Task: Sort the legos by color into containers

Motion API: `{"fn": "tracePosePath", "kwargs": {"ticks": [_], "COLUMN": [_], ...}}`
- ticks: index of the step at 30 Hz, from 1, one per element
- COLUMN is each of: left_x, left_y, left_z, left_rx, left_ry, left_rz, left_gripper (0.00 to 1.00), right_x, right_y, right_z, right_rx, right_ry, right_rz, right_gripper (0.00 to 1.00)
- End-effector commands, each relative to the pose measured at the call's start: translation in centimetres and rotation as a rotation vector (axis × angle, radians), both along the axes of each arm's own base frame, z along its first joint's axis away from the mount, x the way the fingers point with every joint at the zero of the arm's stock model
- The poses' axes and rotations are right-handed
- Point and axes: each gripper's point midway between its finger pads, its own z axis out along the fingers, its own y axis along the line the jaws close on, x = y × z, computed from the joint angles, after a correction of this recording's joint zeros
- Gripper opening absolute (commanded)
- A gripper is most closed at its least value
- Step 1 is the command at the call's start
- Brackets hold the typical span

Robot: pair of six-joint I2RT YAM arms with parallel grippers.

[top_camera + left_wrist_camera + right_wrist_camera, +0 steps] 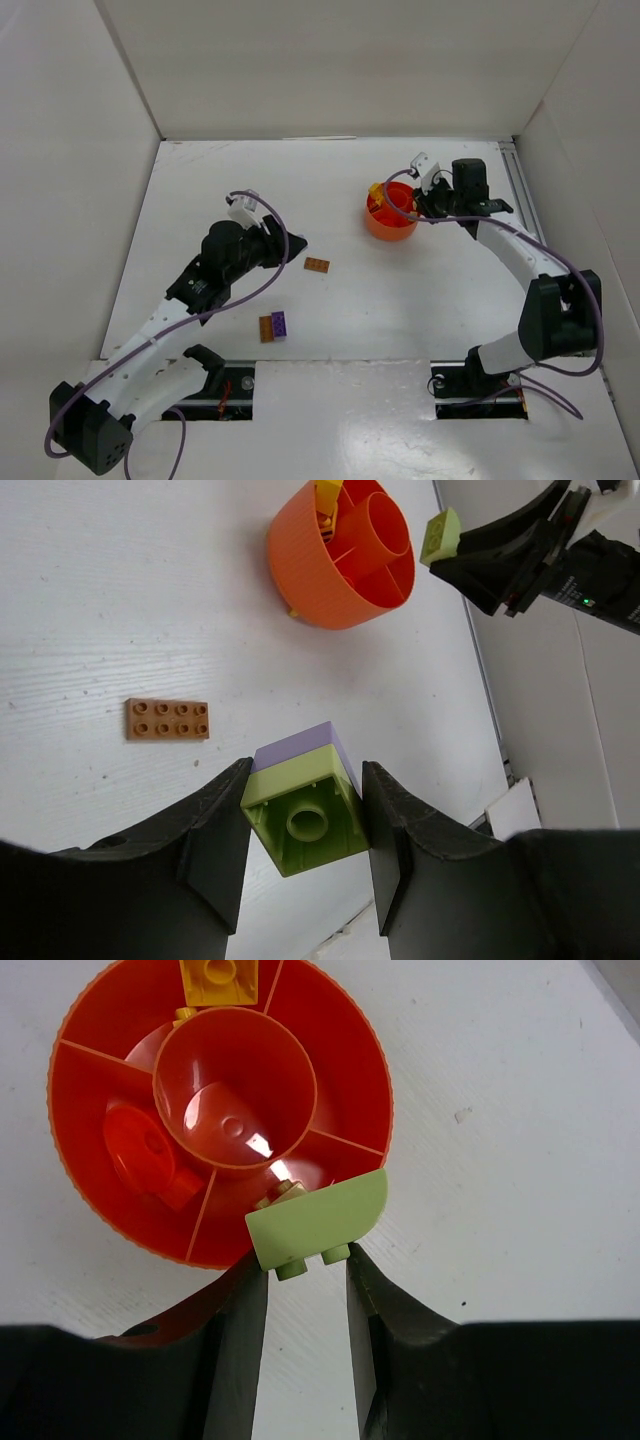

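Legos (316,264), three loose on table (420,300), one in right hand (306,1265), one dish (385,232)

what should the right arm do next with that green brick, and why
Probably shift the right gripper slightly toward the hub before releasing. Its green brick hangs across the rim of the dish, partly over the table, so dropping it now might miss.

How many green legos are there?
2. One green lego, stuck to a purple one, is in the left gripper; the other, in the right gripper by the dish. More may be hidden.
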Motion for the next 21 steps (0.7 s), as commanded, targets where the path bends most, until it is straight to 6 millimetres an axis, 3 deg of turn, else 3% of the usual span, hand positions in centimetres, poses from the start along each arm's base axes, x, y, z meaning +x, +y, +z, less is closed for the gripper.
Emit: {"fn": "tracePosePath", "kwargs": {"ticks": [1, 7, 14, 17, 21], "left_x": [0.0, 0.0, -0.1, -0.2, -0.6], "left_y": [-1.0, -1.1, -1.2, -1.4, -1.9], "left_z": [2.1, 1.8, 2.3, 2.5, 3.1], "left_rx": [-0.042, -0.026, -0.033, -0.040, -0.061], "left_ry": [-0.081, -0.084, -0.091, -0.097, -0.113], "left_rz": [-0.060, -0.075, -0.083, -0.097, -0.135], "left_gripper": [0.00, 0.00, 0.00, 0.00, 0.00], "right_x": [1.8, 2.8, 2.8, 2.1, 1.6], "right_y": [0.5, 0.8, 1.0, 1.1, 0.9], "right_z": [2.4, 1.1, 0.6, 1.3, 3.1], "right_rx": [0.033, 0.048, 0.052, 0.062, 0.062], "right_ry": [-0.079, -0.058, -0.045, -0.060, -0.098], "right_rz": [0.008, 0.002, 0.011, 0.021, 0.014], "right_gripper": [0.24, 0.29, 0.53, 0.61, 0.63]}}
